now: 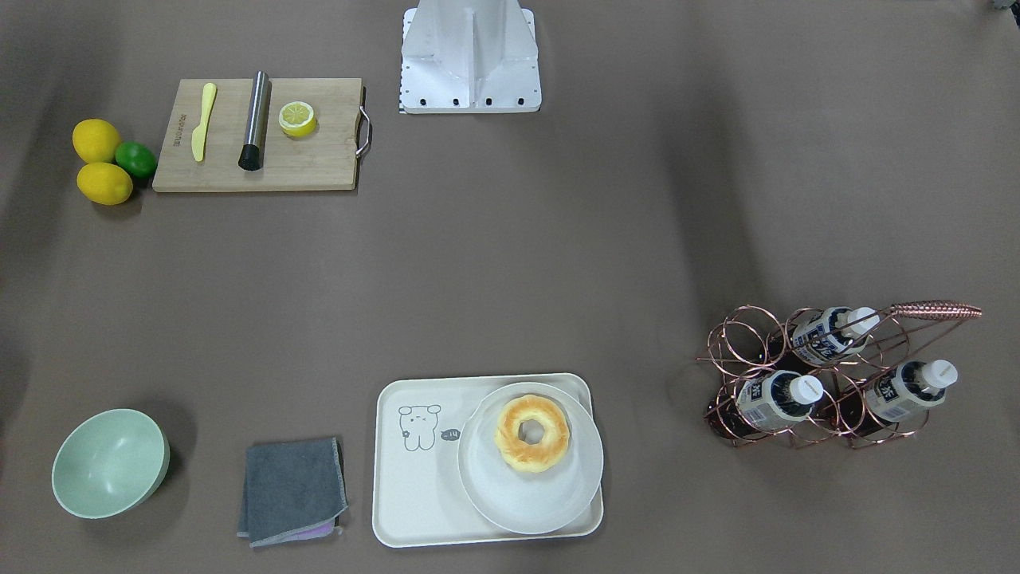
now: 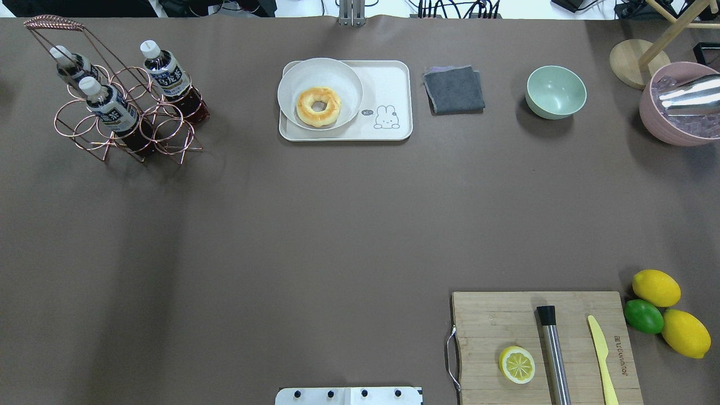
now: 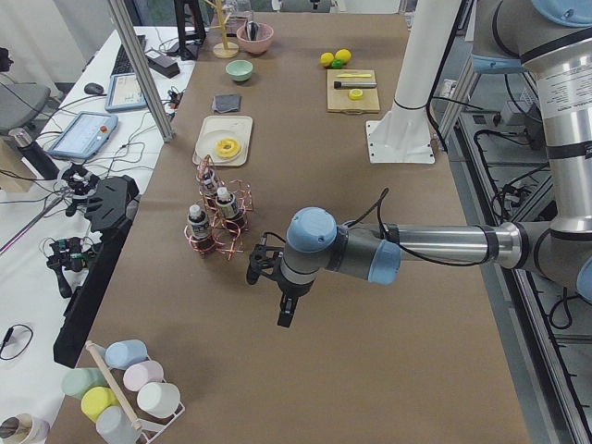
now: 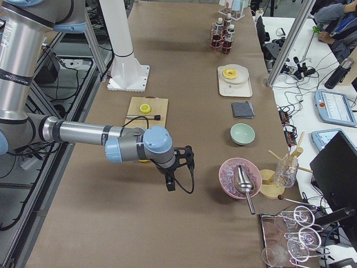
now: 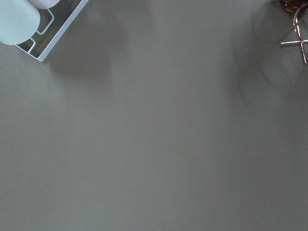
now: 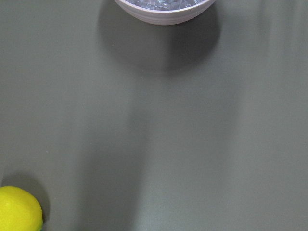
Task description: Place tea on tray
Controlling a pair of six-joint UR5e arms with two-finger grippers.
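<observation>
Closest to the side cameras, the left arm (image 3: 416, 245) and right arm (image 4: 83, 133) reach out low over the brown table (image 2: 337, 225), each near its own end. The left gripper (image 3: 286, 314) and right gripper (image 4: 170, 183) hang above bare surface. They show only in these side views, and neither wrist camera catches its fingers, but both pairs are wide apart.

Toward the near right corner lies a wooden cutting board (image 2: 506, 320), cut off by the overhead view's bottom edge. It carries a steel rod (image 2: 554, 354), a yellow knife (image 2: 602, 354) and a half lemon (image 2: 517, 364).

At the middle of the far edge sits the tray (image 2: 382, 84). A round plate (image 2: 343, 79) with a doughnut (image 2: 319, 106) covers its left half and overhangs the rim.

In the far left corner a copper wire rack (image 1: 936, 309) holds all three tea bottles (image 2: 111, 108), well apart from the tray; their lower parts show through the wire rings.

A pink bowl (image 2: 664, 124), cropped by the overhead view's edge, stands at the far right corner. Along the far edge between it and the tray are a green bowl (image 2: 556, 91) and a grey cloth (image 2: 454, 89).

Two lemons (image 2: 656, 287) and a lime (image 2: 643, 316) cluster by the right edge.
</observation>
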